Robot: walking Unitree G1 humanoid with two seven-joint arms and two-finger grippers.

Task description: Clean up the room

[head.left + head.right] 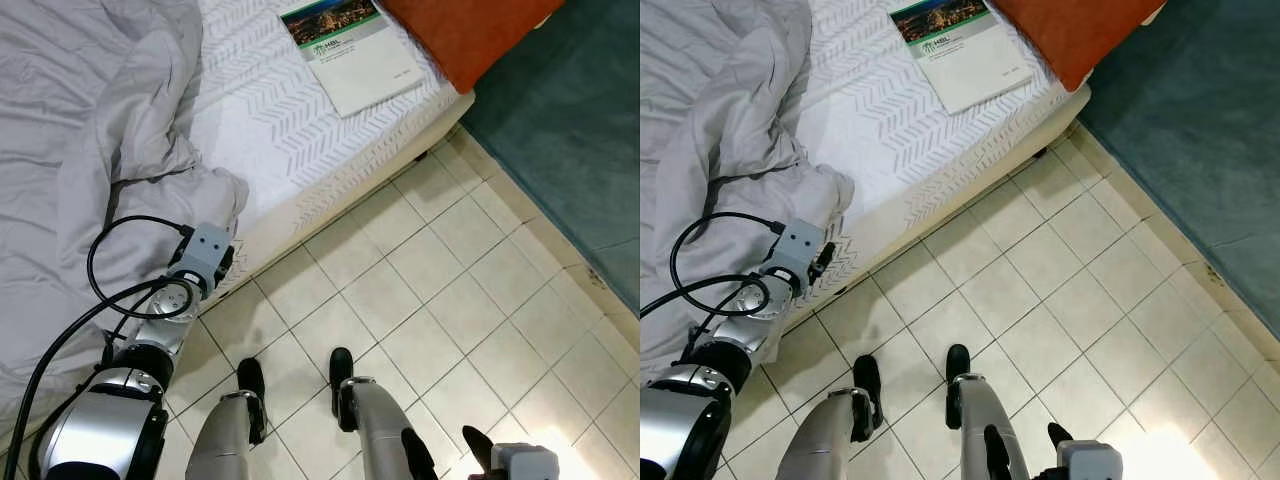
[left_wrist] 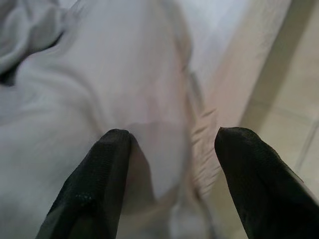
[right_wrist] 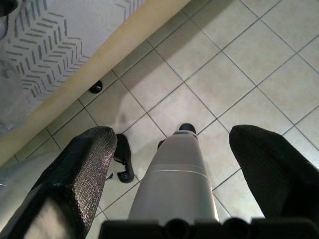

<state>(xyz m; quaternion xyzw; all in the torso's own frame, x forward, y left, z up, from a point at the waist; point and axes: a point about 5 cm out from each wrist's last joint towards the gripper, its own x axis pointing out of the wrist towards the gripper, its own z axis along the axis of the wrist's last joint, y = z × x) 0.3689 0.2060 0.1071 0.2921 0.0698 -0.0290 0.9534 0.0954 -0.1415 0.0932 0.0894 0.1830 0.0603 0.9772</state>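
The left gripper (image 2: 167, 142) was held wide open at the near edge of the bed (image 1: 330, 165), its fingers (image 2: 94, 184) spread over a fold of the crumpled grey blanket (image 1: 90, 150) hanging over that edge; contact could not be told. The right gripper (image 3: 172, 149) was also spread wide, low beside the robot's legs above the tiled floor (image 1: 450, 300). A booklet (image 1: 350, 50) lay near the bed's far edge, just beside an orange pillow (image 1: 460, 30). A teal wall (image 1: 570, 130) was seen beyond.
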